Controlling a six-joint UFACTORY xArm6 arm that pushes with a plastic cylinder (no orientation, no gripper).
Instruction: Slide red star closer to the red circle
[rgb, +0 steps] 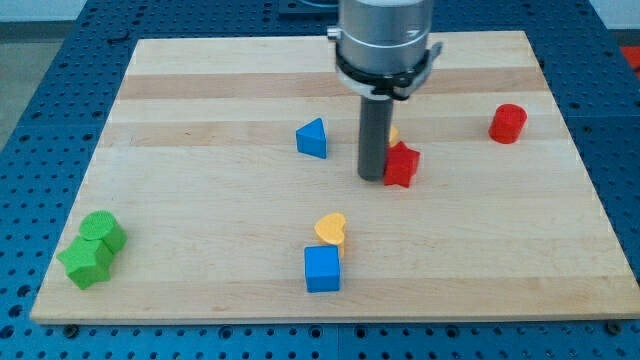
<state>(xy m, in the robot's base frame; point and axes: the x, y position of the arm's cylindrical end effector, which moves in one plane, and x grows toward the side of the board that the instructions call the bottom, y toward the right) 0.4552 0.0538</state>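
The red star (403, 165) lies on the wooden board right of centre. The red circle (508, 123) stands further to the view's right and a little higher. My tip (372, 177) is at the end of the dark rod, touching or just off the star's left side. A small yellow block (393, 133) peeks out behind the rod, just above the star; its shape is hidden.
A blue triangle (312, 138) lies left of the rod. A yellow heart (331, 229) and a blue cube (322, 268) sit near the bottom centre. Two green blocks (93, 250) sit at the bottom left. The board (200, 200) lies on a blue perforated table.
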